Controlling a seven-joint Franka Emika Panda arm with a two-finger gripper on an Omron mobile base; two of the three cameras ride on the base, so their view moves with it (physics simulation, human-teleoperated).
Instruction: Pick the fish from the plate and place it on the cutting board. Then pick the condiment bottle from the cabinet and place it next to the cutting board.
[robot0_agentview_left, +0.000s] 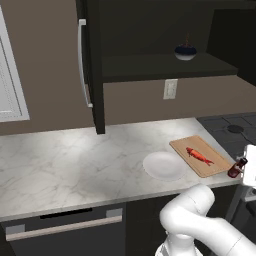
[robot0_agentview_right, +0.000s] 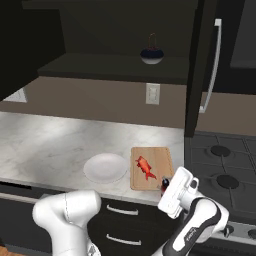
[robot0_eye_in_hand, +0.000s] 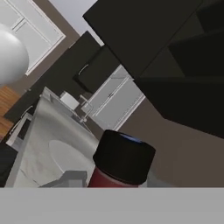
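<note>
1 red condiment bottle sits grasped in the jaws of the gripper, low by the desk's front edge, just beside the cutting board carrying the fish. Released tilted or too near that edge, it could topple off; the plate lies bare beyond.

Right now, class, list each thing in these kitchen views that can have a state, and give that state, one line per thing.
fish: lying on the cutting board
cutting board: flat on the counter, bearing the fish
plate: empty
condiment bottle: tilted, capped, at the board's near corner by the gripper
cabinet: door open
dark bowl: on the cabinet shelf
gripper: at the bottle; grip cannot be told
</note>
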